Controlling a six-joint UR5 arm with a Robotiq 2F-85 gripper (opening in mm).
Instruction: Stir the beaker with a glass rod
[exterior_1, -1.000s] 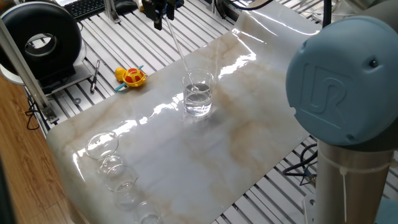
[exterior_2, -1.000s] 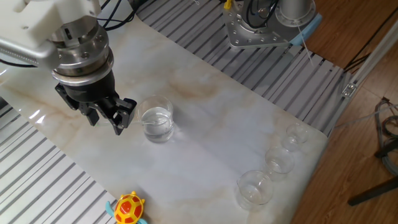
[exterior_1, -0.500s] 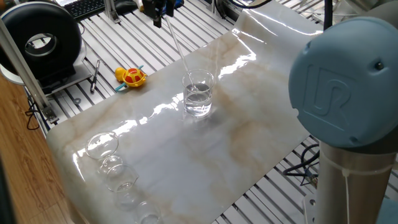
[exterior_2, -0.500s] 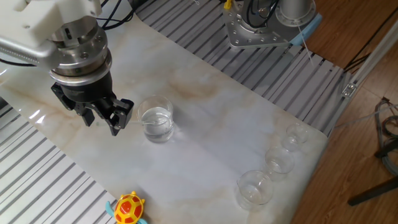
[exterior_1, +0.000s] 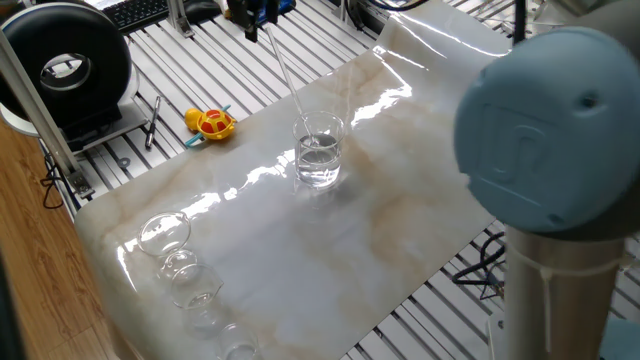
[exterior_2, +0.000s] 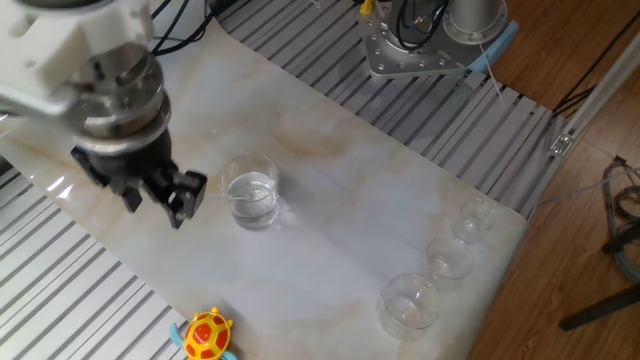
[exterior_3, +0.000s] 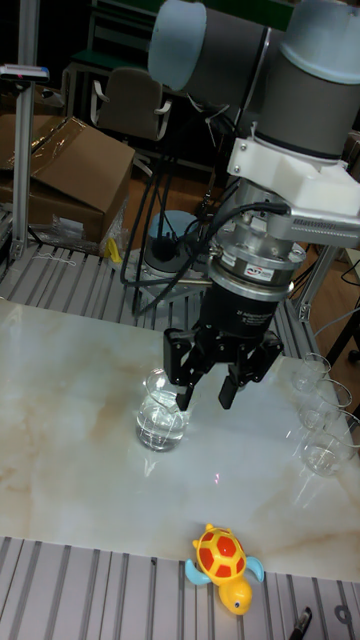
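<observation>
The beaker (exterior_1: 318, 155) (exterior_2: 251, 197) (exterior_3: 162, 420), clear and part full of clear liquid, stands upright in the middle of the marble sheet. The glass rod (exterior_1: 288, 80) leans in it, its lower end in the liquid and its upper end slanting up toward the gripper (exterior_1: 258, 30). In the tall fixed view the gripper (exterior_3: 206, 395) hangs just right of the beaker with its two dark fingers spread apart and table showing between them. In the other fixed view the gripper (exterior_2: 155, 205) is to the left of the beaker. There I cannot make out the rod.
A yellow and red toy turtle (exterior_1: 210, 122) (exterior_2: 207, 335) (exterior_3: 225, 560) lies near the sheet's edge. Several small round glass vessels (exterior_1: 165, 232) (exterior_2: 410, 300) (exterior_3: 320, 420) stand in a row at one end. A black round device (exterior_1: 65, 65) sits off the sheet. The arm's big blue joint (exterior_1: 550, 130) blocks the right.
In the other fixed view the gripper has slid a little away from the beaker, left and down. The rod and beaker have stayed put.
</observation>
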